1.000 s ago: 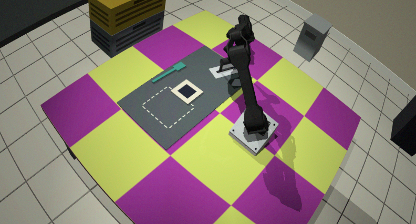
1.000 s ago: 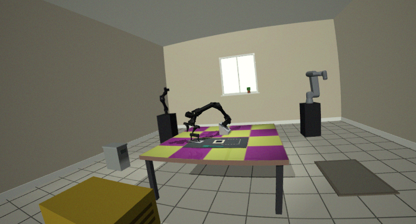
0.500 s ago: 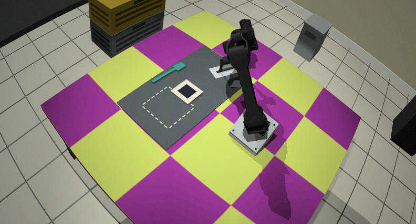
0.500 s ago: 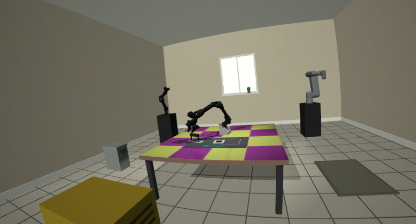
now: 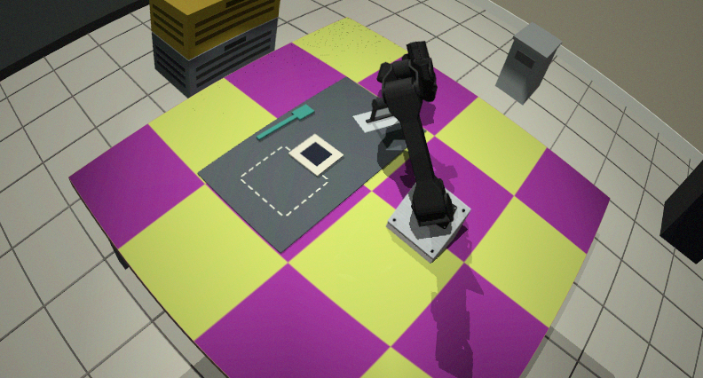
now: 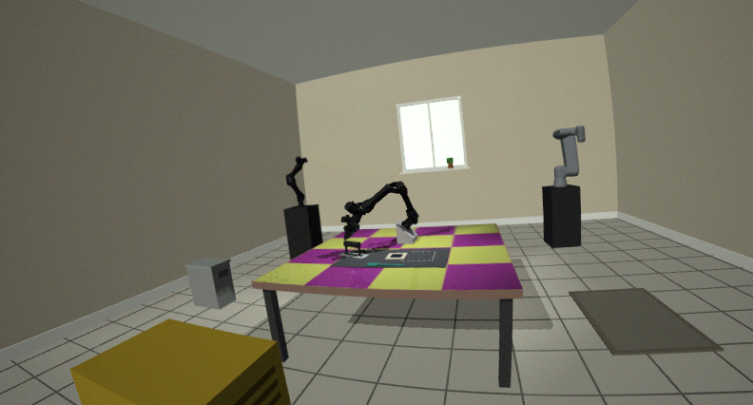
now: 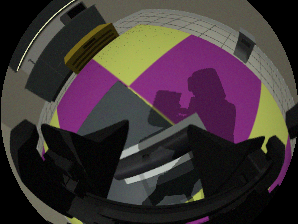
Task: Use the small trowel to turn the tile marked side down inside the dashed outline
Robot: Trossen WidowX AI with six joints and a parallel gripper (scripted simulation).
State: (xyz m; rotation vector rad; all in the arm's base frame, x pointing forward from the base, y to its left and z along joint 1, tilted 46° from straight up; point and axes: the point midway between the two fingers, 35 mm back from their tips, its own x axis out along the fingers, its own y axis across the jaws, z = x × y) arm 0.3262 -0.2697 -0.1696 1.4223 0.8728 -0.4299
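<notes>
The small trowel (image 5: 364,122) (image 7: 150,159), with a pale flat blade and a raised dark handle, rests on the grey mat (image 5: 343,178) at its far right corner. My gripper (image 6: 352,238) (image 7: 158,127) is open just above the trowel; the wrist view shows the handle between the spread fingers, not gripped. The arm hides part of the trowel in the top view. The tile (image 5: 315,153) (image 6: 395,256) lies flat on the mat with its dark square facing up, beside the dashed outline (image 5: 284,215), mostly outside it.
A teal long-handled tool (image 5: 303,112) (image 6: 387,264) lies at the mat's back edge, behind the tile. The arm's pale base (image 5: 403,228) is bolted to the checkered table (image 5: 339,267). Stacked yellow and grey crates (image 5: 216,21) stand beyond the table's back left edge.
</notes>
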